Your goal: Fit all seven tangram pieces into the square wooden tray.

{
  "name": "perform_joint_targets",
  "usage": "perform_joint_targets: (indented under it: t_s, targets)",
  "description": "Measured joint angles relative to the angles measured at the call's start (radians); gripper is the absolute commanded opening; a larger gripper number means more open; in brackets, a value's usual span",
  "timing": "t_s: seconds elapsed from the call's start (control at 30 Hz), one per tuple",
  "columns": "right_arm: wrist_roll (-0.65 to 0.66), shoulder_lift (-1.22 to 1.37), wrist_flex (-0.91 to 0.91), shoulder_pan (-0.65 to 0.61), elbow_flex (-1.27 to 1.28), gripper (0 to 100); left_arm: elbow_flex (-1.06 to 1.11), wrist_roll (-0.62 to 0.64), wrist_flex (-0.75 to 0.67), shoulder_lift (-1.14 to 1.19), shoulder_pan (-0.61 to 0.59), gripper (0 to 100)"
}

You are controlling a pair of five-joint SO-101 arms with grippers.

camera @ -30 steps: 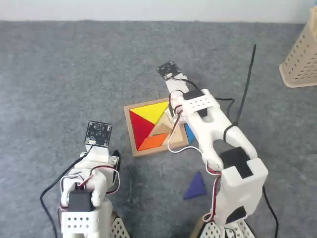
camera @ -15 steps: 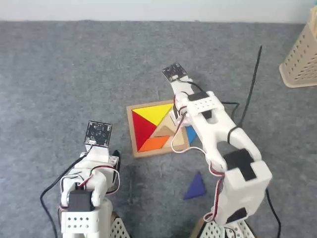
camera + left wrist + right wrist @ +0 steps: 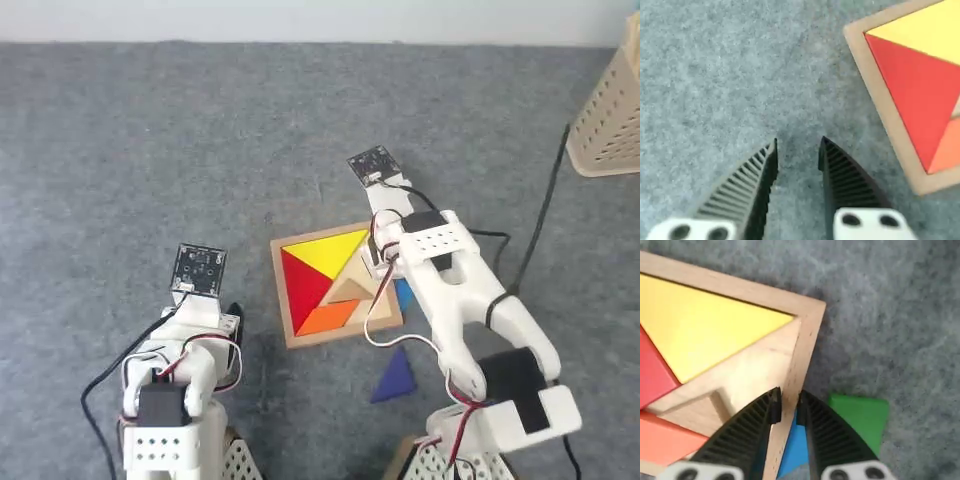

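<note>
The square wooden tray (image 3: 283, 290) lies mid-table, turned at an angle. It holds a yellow triangle (image 3: 330, 252), a red triangle (image 3: 305, 285), an orange piece (image 3: 325, 317) and a plain wooden piece (image 3: 350, 290). My right gripper (image 3: 385, 262) is shut on the tray's right rim (image 3: 807, 335), one finger inside and one outside. A blue piece (image 3: 792, 447) and a green piece (image 3: 862, 416) lie just outside that rim. A purple triangle (image 3: 395, 377) rests on the carpet nearer the arm bases. My left gripper (image 3: 797, 145) hangs open over bare carpet left of the tray (image 3: 880, 100).
A pale slatted basket (image 3: 610, 110) stands at the far right edge. Grey carpet covers the table, with open room to the left and behind the tray. A black cable (image 3: 545, 215) trails on the right.
The right arm has swung to the right, dragging the tray and its pieces with it and turning it slightly. The left arm has not moved.
</note>
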Motion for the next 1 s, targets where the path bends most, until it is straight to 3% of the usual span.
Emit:
perform_joint_targets:
  t_s: [0.13, 0.33, 0.47, 0.6, 0.77, 1.0]
  targets:
    - [-0.005, 0.0, 0.0, 0.0, 0.0, 1.0, 0.0, 0.0, 0.0, 0.0, 0.0, 13]
    - [-0.006, 0.0, 0.0, 0.0, 0.0, 18.0, 0.0, 0.0, 0.0, 0.0, 0.0, 13]
    - [-0.006, -0.005, 0.0, 0.0, 0.0, 18.8, 0.0, 0.0, 0.0, 0.0, 0.0, 13]
    - [-0.006, -0.066, 0.0, 0.0, 0.0, 17.3, 0.0, 0.0, 0.0, 0.0, 0.0, 13]
    - [-0.006, -0.118, 0.009, -0.021, 0.003, 0.0, 0.0, 0.0, 0.0, 0.0, 0.0, 13]
    - [0.071, -0.123, -0.006, -0.15, 0.101, 0.6, 0.0, 0.0, 0.0, 0.0, 0.0, 13]
